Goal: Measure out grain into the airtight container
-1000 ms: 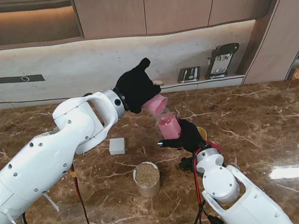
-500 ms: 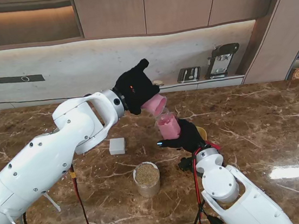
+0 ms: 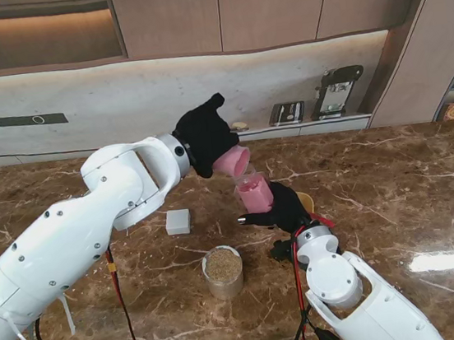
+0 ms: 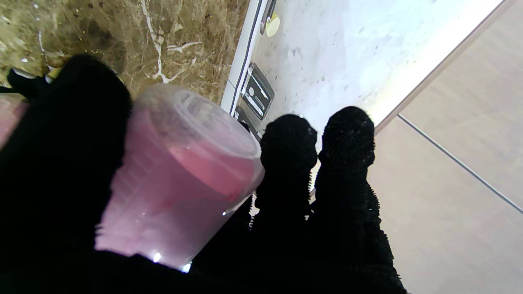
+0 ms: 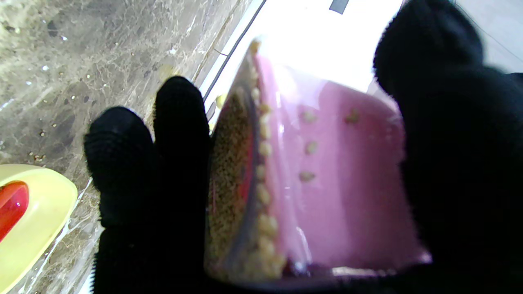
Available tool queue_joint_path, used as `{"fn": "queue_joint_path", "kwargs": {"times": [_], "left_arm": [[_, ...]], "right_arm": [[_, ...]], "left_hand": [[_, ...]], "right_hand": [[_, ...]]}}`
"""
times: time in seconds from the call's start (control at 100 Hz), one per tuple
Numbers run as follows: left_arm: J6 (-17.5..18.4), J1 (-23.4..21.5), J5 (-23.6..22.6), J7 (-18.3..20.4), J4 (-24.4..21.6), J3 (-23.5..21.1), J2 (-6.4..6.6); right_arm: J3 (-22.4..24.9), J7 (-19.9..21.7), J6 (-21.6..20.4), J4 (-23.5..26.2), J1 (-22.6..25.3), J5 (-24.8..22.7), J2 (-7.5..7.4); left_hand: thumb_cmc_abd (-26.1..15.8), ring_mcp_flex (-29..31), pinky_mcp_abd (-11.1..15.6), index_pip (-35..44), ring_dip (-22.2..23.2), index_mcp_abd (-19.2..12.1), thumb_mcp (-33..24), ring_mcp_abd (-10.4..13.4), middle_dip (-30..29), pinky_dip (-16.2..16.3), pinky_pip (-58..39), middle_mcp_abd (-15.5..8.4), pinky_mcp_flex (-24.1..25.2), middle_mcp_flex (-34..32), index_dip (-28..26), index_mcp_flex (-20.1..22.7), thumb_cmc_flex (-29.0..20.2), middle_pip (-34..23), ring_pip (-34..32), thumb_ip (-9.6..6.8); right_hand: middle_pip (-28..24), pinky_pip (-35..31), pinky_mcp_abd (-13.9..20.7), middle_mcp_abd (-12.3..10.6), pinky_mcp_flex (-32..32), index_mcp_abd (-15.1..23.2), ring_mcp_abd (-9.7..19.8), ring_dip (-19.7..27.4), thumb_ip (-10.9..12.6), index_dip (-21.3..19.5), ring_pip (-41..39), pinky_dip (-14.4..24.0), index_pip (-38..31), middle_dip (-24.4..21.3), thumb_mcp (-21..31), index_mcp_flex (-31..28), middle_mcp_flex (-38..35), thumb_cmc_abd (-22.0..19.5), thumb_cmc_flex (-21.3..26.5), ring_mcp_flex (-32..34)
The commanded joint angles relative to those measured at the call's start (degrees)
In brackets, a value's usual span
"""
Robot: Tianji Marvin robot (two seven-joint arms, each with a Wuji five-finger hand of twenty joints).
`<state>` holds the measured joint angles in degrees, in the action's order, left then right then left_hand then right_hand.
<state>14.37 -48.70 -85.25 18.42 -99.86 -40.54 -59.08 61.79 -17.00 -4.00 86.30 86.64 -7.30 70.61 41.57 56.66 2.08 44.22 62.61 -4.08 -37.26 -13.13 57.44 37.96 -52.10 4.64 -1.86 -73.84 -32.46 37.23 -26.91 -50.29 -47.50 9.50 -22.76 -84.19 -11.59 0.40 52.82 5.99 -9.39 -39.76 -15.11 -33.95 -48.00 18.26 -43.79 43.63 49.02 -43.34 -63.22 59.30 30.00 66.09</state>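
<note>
The left robot hand (image 3: pixel 203 136) grips a pink cup (image 3: pixel 232 162) tipped mouth-down over a second pink cup (image 3: pixel 254 191), which the right robot hand (image 3: pixel 285 207) holds upright just beneath it. In the right wrist view this lower cup (image 5: pixel 327 175) has grains clinging to its inner wall and a brown mass of grain against one side. The left wrist view shows the tipped cup (image 4: pixel 179 175) with fingers (image 4: pixel 288 163) wrapped around it; whether any grain is left inside cannot be told.

Taking the lower cup as the centre of the stand's view, a clear jar (image 3: pixel 223 272) heaped with brown grain stands on the marble bench (image 3: pixel 393 174) at about seven o'clock, well apart from both hands. A small white block (image 3: pixel 178 221) lies at about nine o'clock. A yellow dish (image 5: pixel 28 220) with something red in it sits just beside the right hand.

The step in hand looks like pouring from one cup into the other, a measuring transfer held in mid-air. Next, the upper cup probably needs righting and lifting clear without knocking the lower rim, and the measured grain then has to reach the container. Which vessel is the airtight one I cannot tell.
</note>
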Motion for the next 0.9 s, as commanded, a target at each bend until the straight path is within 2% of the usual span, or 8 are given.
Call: {"fn": "queue_joint_path", "kwargs": {"times": [0.0,0.22,0.32,0.51,0.57,0.66,0.68,0.89], "left_arm": [[0.6,-0.47,-0.04,0.7,-0.14,0.11,-0.11],[1.26,-0.73,0.68,2.21,-0.8,-0.25,-0.08],[1.37,-0.66,0.86,2.6,-0.93,-0.23,-0.09],[1.71,-0.34,1.46,4.13,-1.34,-0.13,-0.12],[1.84,-0.23,1.41,4.08,-1.32,-0.05,-0.11],[2.44,0.04,0.75,5.02,-1.68,0.08,-0.06],[2.46,0.07,0.65,5.1,-1.7,0.1,-0.06],[2.43,0.57,-0.59,5.16,-2.0,0.56,-0.11]], "right_arm": [[0.25,0.57,-0.34,0.62,-0.29,0.32,0.46],[0.22,0.69,-0.65,0.49,-0.37,0.39,0.44],[0.28,0.64,-0.7,0.46,-0.37,0.37,0.45],[0.28,0.61,-0.77,0.41,-0.4,0.38,0.46],[0.26,0.62,-0.78,0.37,-0.43,0.42,0.47],[0.25,0.62,-0.85,0.33,-0.45,0.41,0.46],[0.25,0.61,-0.88,0.32,-0.46,0.42,0.47],[0.16,0.64,-1.12,0.27,-0.52,0.53,0.48]], "left_hand": [[-8.88,2.01,-0.41,12.45,-0.45,-10.77,-20.6,0.91,-0.61,-0.61,-0.94,-10.98,0.65,-3.85,-0.68,13.71,-5.76,-1.46,-1.53,-1.48],[-12.87,1.19,-1.0,13.09,-0.3,-10.84,-17.05,0.67,-0.71,-1.04,-0.44,-11.01,1.21,-3.18,-0.2,13.21,-4.08,-1.36,-1.27,-1.45],[-15.31,0.06,-1.35,13.52,0.17,-11.63,-14.68,0.4,-0.2,-1.12,-0.01,-10.75,1.61,-2.15,-2.46,12.35,-3.84,-1.66,-1.14,-1.72],[-22.36,-1.22,-2.68,13.67,1.06,-12.09,-10.33,0.09,0.86,-0.32,0.73,-10.69,2.01,-1.13,-10.94,12.9,0.07,-3.36,-1.62,-4.53],[-22.29,-1.16,-3.26,13.95,1.27,-12.37,-10.71,0.21,1.43,0.27,0.53,-11.08,1.89,-1.21,-13.43,13.34,0.46,-4.75,-2.29,-4.8],[-21.09,-0.32,-4.06,14.45,1.44,-13.15,-13.71,0.75,2.59,0.98,0.38,-12.14,1.09,-2.21,-17.45,15.24,2.55,-7.77,-3.66,-6.68],[-20.44,-0.48,-4.41,14.54,1.67,-13.16,-14.98,-0.75,2.85,1.14,0.26,-12.21,0.86,-2.53,-18.08,15.72,3.26,-8.59,-4.13,-7.17],[-15.68,1.86,-5.57,15.15,1.65,-13.54,-21.73,-0.65,3.32,1.73,-1.08,-12.3,-1.0,-3.84,-20.6,19.58,6.78,-14.2,-7.22,-10.73]], "right_hand": [[-10.63,-0.49,3.46,-4.63,0.27,9.7,6.53,0.38,-0.23,-1.23,-2.91,0.74,-9.49,2.37,13.58,-7.16,-7.67,-20.84,8.69,3.7],[-10.63,-0.49,3.46,-4.66,0.27,9.65,6.54,0.39,-0.23,-1.22,-2.91,0.74,-9.47,2.37,13.6,-7.13,-7.67,-20.86,8.65,3.7],[-10.61,-0.5,3.46,-4.64,0.27,9.65,6.45,0.39,-0.23,-1.22,-2.92,0.74,-9.46,2.35,13.63,-7.12,-7.65,-20.86,8.66,3.69],[-10.63,-0.5,3.46,-4.65,0.27,9.68,6.58,0.4,-0.24,-1.23,-2.93,0.73,-9.47,2.36,13.63,-7.15,-7.65,-20.86,8.65,3.7],[-10.63,-0.5,3.46,-4.67,0.27,9.67,6.55,0.4,-0.23,-1.22,-2.92,0.73,-9.46,2.36,13.65,-7.14,-7.68,-20.85,8.69,3.68],[-10.61,-0.5,3.46,-4.65,0.27,9.68,6.56,0.41,-0.24,-1.22,-2.91,0.73,-9.46,2.36,13.65,-7.13,-7.64,-20.83,8.66,3.68],[-10.63,-0.5,3.46,-4.66,0.27,9.68,6.56,0.41,-0.24,-1.23,-2.91,0.73,-9.46,2.37,13.65,-7.13,-7.66,-20.82,8.65,3.68],[-10.64,-0.5,3.46,-4.64,0.27,9.71,6.53,0.42,-0.26,-1.23,-2.91,0.72,-9.45,2.37,13.64,-7.13,-7.68,-20.84,8.63,3.67]]}}
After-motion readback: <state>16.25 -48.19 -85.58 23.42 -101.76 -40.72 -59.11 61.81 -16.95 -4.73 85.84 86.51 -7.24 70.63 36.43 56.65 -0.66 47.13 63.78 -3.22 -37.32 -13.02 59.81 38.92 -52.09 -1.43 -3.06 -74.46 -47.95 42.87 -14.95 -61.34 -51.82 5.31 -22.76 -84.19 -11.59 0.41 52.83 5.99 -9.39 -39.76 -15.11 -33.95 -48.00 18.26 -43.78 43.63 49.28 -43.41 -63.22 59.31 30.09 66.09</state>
